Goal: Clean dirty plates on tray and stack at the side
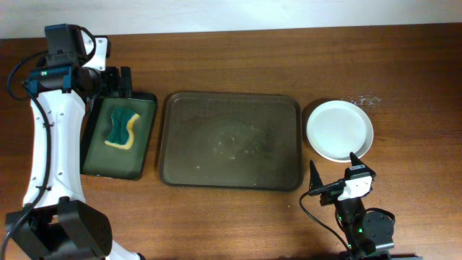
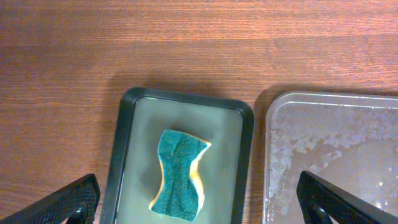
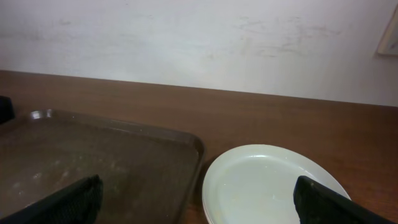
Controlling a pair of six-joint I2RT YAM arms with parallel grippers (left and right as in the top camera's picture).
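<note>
- Plates (image 1: 339,130) are absent from the tray (image 1: 229,141), the biggest thing on the surface (image 1: 216,220). Its brown floor is bare apart from pale wet-looking specks and smears.
- Small dark tray (image 1: 94,165) lies just left of the big one, close beside it but apart.
- Plates sit at the right side, just off the tray's right rim. The top one is white and looks clean. The right wrist view hints at more than one rim, but I cannot tell the count.
- Sponge (image 1: 123,128) lies loose in the small tray, green face up, nothing gripping it.
- Left fingers (image 2: 65,202) hang spread wide above the sponge, holding nothing.
- Right fingers (image 3: 65,200) are also spread and empty, near the front edge, pointing toward the plates and the tray corner.
- Judged step: cleaning and stacking appear done, with the sponge put down. What remains is probably only drawing both arms clear. If any plate needs squaring up, the right fingers are nearest.
</note>
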